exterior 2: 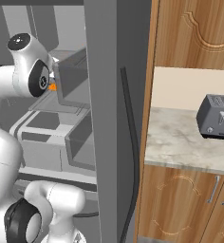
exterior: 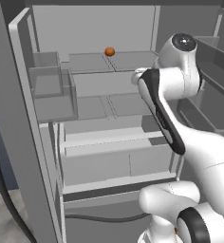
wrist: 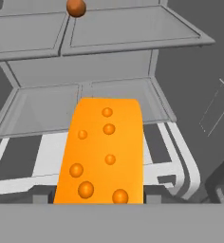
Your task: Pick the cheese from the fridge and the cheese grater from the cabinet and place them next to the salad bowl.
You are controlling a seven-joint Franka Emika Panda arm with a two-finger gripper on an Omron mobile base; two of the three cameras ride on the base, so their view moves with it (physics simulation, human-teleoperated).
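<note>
The cheese [wrist: 102, 156] sits clenched in my jaws just off the fridge [exterior: 109, 102] shelves, the small orange ball [exterior: 109, 51] on the upper shelf behind, so I judge the fetch half-done: next I back out clear of the door bins

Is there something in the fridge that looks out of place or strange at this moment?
Nothing looks spilled or damaged. The cheese is off the shelves, raised in front of the hand camera inside the open fridge, apparently held by the pincer. A small orange ball sits alone on an upper shelf.
</note>
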